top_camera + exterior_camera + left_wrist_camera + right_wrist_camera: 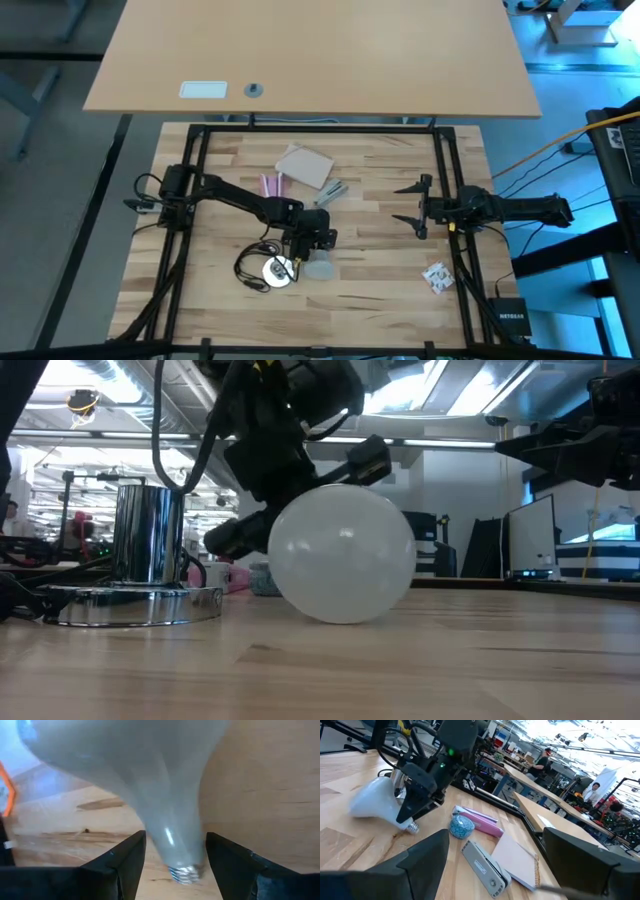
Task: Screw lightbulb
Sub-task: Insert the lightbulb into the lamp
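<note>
The pale whitish lightbulb (319,268) lies on its side on the wooden table, just right of the round white-and-silver disc with a black cord (272,270). Its dome (342,553) fills the middle of the low view. Its silvery screw base (185,873) points toward my left gripper's wrist. My left gripper (176,837) is open, one finger on each side of the bulb's narrow neck (172,830). It also shows in the right wrist view (417,810). My right gripper (408,204) is open and empty, above the table's right part. My left gripper comes slanting down from the table's left side, and its fingers (127,862) stand close on either side of the bulb's neck (175,845), just above the screw base. I cannot tell whether they touch it. The bulb rests on the table.
A notebook (305,165), pink sticks (270,184) and a grey flat tool (332,190) lie beyond the bulb. A light-blue round cap (462,827) lies beside them. A small white packet (437,277) lies at the right. A black frame (440,170) bounds the table.
</note>
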Controlling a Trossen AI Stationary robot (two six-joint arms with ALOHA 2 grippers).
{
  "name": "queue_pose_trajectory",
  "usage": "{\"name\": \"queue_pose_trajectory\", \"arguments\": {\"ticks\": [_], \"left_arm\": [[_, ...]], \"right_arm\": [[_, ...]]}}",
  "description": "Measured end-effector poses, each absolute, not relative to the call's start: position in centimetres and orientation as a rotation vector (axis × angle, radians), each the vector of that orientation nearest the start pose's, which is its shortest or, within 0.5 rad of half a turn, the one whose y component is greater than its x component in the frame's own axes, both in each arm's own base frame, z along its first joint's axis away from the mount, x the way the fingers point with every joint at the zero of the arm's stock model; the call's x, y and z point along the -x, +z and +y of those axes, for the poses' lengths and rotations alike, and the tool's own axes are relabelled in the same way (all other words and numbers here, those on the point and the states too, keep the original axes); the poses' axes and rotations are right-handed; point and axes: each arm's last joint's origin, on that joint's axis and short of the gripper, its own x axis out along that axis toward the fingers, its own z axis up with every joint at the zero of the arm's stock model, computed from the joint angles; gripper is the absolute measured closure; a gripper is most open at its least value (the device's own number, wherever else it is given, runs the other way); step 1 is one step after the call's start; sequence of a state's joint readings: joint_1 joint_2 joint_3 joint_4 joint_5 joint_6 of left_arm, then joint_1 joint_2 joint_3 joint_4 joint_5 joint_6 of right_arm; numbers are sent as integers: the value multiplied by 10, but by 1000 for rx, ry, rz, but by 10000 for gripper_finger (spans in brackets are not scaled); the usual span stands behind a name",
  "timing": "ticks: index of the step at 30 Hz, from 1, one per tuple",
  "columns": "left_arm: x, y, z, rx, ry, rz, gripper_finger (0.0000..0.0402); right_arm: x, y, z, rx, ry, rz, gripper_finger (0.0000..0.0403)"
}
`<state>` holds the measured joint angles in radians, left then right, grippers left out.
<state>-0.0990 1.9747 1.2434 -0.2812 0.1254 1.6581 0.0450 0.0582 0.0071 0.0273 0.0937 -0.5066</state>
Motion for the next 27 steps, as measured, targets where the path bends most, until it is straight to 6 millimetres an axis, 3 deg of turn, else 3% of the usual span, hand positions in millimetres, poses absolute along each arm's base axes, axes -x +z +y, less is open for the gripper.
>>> {"name": "queue_pose_trajectory", "arguments": {"ticks": [18, 27], "left_arm": [[-399, 139, -49, -1243, -868, 672, 200], [-399, 139, -59, -1194, -823, 696, 245]], "right_arm": [[-101, 164, 2, 508, -41, 36, 75], [-101, 164, 2, 508, -42, 35, 75]]}}
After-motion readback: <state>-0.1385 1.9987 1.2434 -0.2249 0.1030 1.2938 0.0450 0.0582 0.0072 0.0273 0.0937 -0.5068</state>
